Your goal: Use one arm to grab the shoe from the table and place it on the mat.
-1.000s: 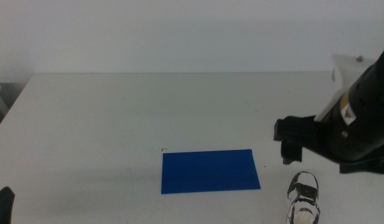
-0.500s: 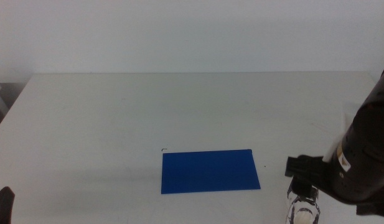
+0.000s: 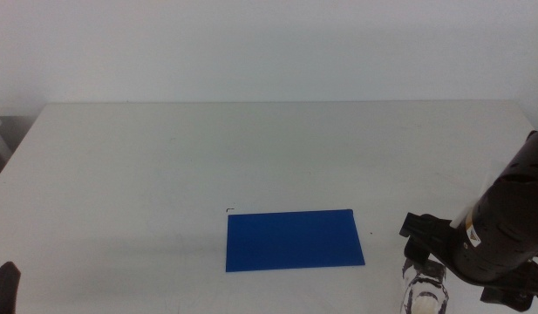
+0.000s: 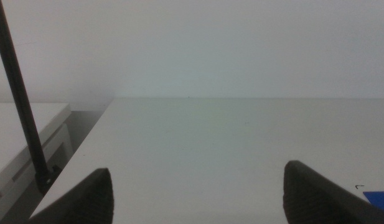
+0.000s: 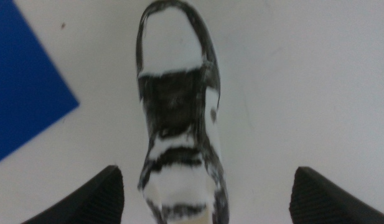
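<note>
The white and black shoe [image 3: 425, 295] lies on the white table [image 3: 164, 174] near the front edge, right of the blue mat [image 3: 295, 240]. The right arm [image 3: 508, 227] reaches over it, and its gripper [image 3: 423, 255] hides the shoe's far end. In the right wrist view the shoe [image 5: 179, 118] lies lengthwise between the two jaws of the right gripper [image 5: 207, 193]. The jaws stand wide apart and clear of the shoe's sides. A corner of the mat [image 5: 23, 93] shows beside it. The left gripper [image 3: 5, 288] waits at the front left, open and empty [image 4: 198, 193].
The table's left edge [image 4: 86, 155] drops off beside a low white shelf [image 4: 23, 130] and a thin black pole [image 4: 20, 106]. A small black mark [image 3: 231, 210] sits at the mat's far left corner.
The right arm has come down and toward the table's front. Its gripper was above and behind the shoe and now sits low over it, hiding the shoe's far end.
</note>
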